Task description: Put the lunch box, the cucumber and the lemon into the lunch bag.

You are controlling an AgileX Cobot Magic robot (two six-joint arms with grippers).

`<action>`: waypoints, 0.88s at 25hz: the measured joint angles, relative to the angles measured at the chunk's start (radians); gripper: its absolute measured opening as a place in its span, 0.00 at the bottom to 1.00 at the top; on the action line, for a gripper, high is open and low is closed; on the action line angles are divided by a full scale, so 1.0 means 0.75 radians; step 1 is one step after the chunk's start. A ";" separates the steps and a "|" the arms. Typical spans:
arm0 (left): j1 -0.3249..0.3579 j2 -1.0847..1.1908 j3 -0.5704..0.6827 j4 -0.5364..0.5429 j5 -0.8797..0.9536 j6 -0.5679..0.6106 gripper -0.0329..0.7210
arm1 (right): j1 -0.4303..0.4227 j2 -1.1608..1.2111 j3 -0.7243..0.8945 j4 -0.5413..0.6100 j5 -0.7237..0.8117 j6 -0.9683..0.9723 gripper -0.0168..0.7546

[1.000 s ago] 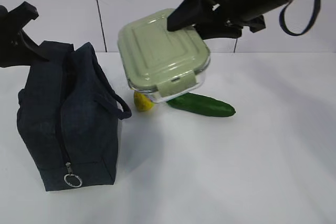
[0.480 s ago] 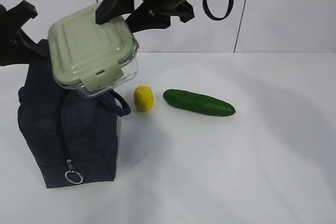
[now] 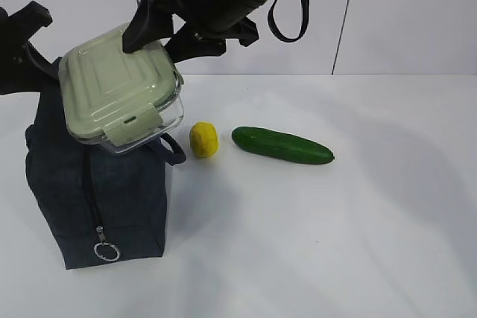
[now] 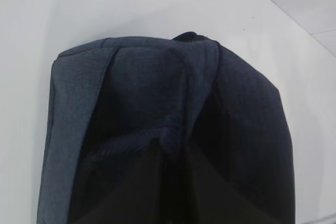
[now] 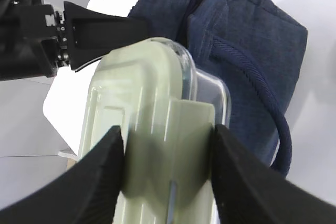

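1. Right gripper (image 5: 165, 150) clamps the lunch box (image 3: 119, 91) across its sage lid, fingers on either side of a clip. The box hangs tilted above the lunch bag (image 3: 97, 184), presumably lined up to go in.
2. Nearest the exterior camera, the bag stands upright on the table (image 3: 335, 243).
3. Left gripper (image 3: 26, 46) is closed, pinching the bag's top fabric at its far end, likely to steady the bag and hold its mouth up.
4. Farther back, the lemon (image 3: 203, 140) and the cucumber (image 3: 282, 145) lie side by side beside the bag, not yet packed.
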 joint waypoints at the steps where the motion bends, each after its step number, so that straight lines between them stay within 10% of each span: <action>1: 0.000 -0.012 0.000 0.003 0.000 0.000 0.08 | 0.000 0.000 0.000 -0.007 0.000 0.003 0.53; 22: -0.059 -0.160 0.000 -0.068 0.005 -0.013 0.08 | 0.000 0.032 -0.010 -0.216 -0.054 0.122 0.53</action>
